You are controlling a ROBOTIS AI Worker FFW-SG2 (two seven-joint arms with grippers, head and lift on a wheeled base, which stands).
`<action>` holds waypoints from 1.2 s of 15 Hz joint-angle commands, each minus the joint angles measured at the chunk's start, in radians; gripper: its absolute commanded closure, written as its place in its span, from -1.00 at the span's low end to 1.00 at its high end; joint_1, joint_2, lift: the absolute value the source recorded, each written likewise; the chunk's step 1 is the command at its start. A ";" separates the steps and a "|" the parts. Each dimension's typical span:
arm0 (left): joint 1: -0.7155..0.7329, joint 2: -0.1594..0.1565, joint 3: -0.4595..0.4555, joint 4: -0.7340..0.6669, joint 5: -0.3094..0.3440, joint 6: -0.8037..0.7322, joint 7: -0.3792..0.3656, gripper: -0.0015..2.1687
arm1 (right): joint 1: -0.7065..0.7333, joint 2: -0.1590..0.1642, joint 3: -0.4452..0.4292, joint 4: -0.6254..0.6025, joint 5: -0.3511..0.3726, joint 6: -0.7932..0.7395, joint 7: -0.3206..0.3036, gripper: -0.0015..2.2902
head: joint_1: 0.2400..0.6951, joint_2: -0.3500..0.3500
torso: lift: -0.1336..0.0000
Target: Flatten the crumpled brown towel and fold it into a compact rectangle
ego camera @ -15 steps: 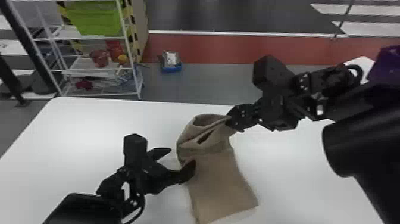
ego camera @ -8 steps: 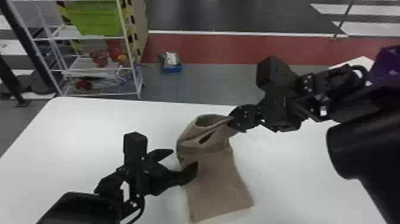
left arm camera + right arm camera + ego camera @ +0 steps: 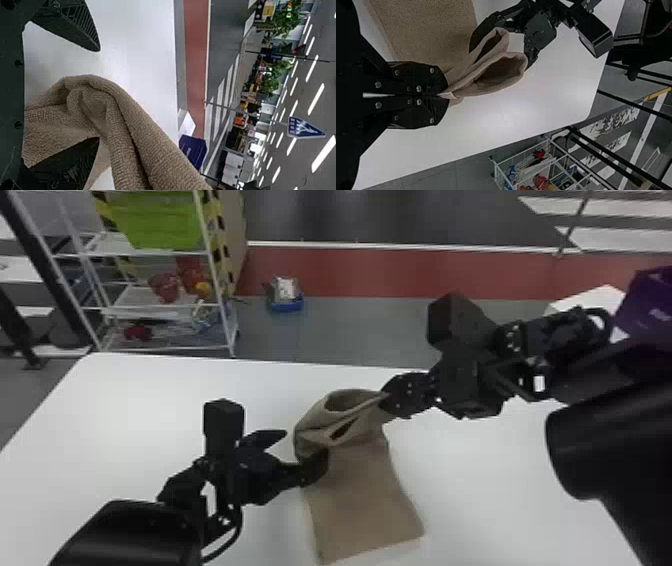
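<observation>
At nine o'clock of the cloth, the left gripper (image 3: 306,448) has its fingers spread, the nearer one against the towel's loose fold, probably so it can close on that side once the fold sits between them. The brown towel (image 3: 365,495) lies on the white worktop (image 3: 150,400), its flat part running toward five o'clock, its far end raised in an open loop. At the towel's one o'clock, the right gripper (image 3: 384,399) has its fingers pressed together, pinching a corner, which seems meant to keep the far end up and within the other's reach. The loop's inside is in shadow, so the layers cannot be counted; the pale scrap (image 3: 447,95) at the pinch could be label or hem.
</observation>
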 commanded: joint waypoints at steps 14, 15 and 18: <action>-0.067 -0.003 0.014 0.108 -0.001 -0.019 0.003 -0.92 | 0.076 -0.042 -0.068 -0.106 -0.063 0.003 0.005 0.13 | 1.00 -0.12 | -0.85; -0.064 -0.003 0.019 0.103 -0.001 -0.019 -0.002 -0.92 | 0.099 -0.057 -0.068 -0.126 -0.063 0.003 0.005 0.13 | 1.00 -0.11 | -0.85; -0.035 -0.003 0.037 0.096 0.005 -0.068 -0.019 -0.92 | 0.150 -0.088 -0.086 -0.155 -0.076 0.003 0.005 0.13 | 1.00 -0.11 | -0.85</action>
